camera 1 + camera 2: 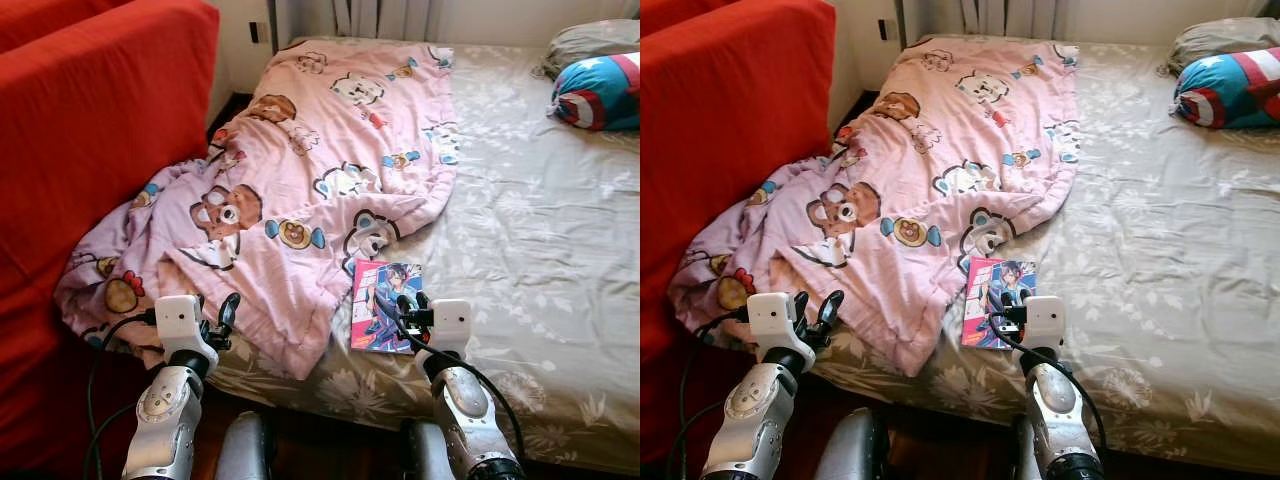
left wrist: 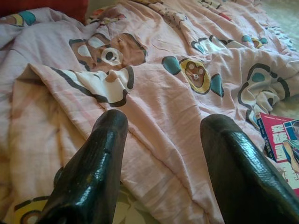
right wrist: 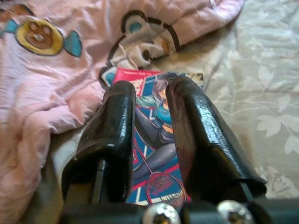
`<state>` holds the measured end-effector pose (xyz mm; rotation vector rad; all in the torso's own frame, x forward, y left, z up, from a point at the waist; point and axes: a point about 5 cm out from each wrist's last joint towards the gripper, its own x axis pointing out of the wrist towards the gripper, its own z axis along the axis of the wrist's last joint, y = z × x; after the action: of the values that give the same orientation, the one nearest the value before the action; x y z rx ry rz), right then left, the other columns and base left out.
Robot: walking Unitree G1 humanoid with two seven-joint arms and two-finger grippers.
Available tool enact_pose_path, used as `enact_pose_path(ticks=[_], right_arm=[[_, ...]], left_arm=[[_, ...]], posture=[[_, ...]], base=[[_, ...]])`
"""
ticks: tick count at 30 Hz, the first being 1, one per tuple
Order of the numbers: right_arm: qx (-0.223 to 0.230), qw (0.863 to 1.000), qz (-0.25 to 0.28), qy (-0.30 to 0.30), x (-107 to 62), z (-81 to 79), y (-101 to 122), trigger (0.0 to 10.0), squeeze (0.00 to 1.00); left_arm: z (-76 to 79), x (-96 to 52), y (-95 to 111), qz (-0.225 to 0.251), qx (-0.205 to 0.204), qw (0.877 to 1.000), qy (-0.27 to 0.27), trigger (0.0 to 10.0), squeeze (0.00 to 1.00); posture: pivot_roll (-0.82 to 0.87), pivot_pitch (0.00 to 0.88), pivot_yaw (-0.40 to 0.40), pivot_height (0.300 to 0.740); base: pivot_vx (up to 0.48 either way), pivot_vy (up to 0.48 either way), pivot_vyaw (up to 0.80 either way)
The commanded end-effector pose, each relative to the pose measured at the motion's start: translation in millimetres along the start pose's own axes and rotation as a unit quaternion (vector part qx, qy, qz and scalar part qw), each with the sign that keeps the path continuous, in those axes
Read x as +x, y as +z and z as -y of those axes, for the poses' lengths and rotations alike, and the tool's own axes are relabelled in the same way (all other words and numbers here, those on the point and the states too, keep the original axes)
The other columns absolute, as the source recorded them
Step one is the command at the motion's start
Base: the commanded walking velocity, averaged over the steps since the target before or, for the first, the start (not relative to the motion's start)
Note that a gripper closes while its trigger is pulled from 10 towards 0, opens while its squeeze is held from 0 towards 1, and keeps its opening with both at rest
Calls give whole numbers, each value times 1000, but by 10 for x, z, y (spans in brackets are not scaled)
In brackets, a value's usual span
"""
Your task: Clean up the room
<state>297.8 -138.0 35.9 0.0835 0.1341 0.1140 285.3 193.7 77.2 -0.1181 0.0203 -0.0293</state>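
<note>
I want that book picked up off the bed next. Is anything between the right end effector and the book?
Nothing visible blocks it. The right end effector hangs directly over the book, fingers slightly apart. The book lies flat on the bed sheet; the pink blanket touches or covers only its far corner, beside the approach.

Silver arms at lower frame, white boxy wrist blocks, looping black cables, glossy black two-fingered left hand (image 1: pixel 222 318) and right hand (image 1: pixel 410 303).
</note>
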Motion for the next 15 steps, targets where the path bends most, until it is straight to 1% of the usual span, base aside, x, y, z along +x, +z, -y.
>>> enact_pose_path(ticks=[1, 12, 13, 15], right_arm=[[4, 1000, -4, -4, -6, 11, -22, 10000, 0], [6, 1000, -5, 2, -12, -7, -40, 10000, 0], [5, 1000, -6, 2, -13, -7, -45, 10000, 0], [6, 1000, -10, 1, -17, -1, -60, 10000, 0]], left_arm=[[-15, -32, -50, -12, -2, 1000, 1, 10000, 0], [-7, -21, -43, -11, -1, 1000, -1, 10000, 0], [-9, -18, -40, -10, 1, 1000, 0, 10000, 0], [-12, -14, -41, -11, 5, 1000, 2, 10000, 0]], posture=[[7, 151, 27, 602], [3, 150, 28, 602], [4, 151, 29, 602], [3, 149, 27, 602]], base=[[311, 0, 0], [321, 0, 0], [259, 0, 0], [0, 0, 0]])
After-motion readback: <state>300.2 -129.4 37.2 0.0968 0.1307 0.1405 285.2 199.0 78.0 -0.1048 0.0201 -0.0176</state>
